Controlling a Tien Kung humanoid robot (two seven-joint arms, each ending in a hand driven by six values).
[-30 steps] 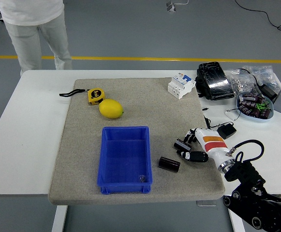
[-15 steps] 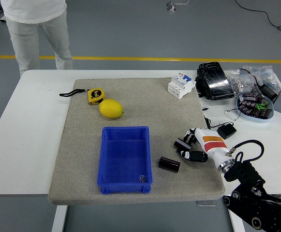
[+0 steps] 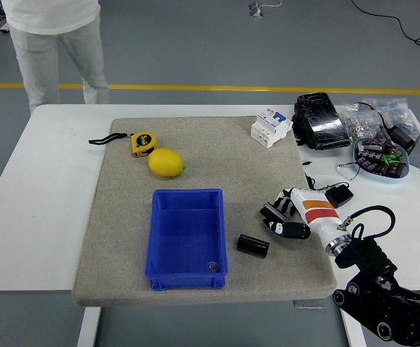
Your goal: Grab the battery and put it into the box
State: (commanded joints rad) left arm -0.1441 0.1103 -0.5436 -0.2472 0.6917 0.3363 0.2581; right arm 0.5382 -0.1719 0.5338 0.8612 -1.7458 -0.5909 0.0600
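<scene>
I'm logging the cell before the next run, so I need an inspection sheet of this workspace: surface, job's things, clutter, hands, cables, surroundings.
Surface: white table with a grey mat over its middle.
Job's things: black battery lies on the mat right of the blue box; not yet in the box.
Clutter: yellow tape measure, lemon, white circuit breaker, black pouch, plastic bags, bowl of parts.
Hands: right hand is nearly closed, just right of the battery, not touching it; left hand nothing seen.
Cables: black cable loops at the right wrist.
Surroundings: a person stands at the far left side.
</scene>
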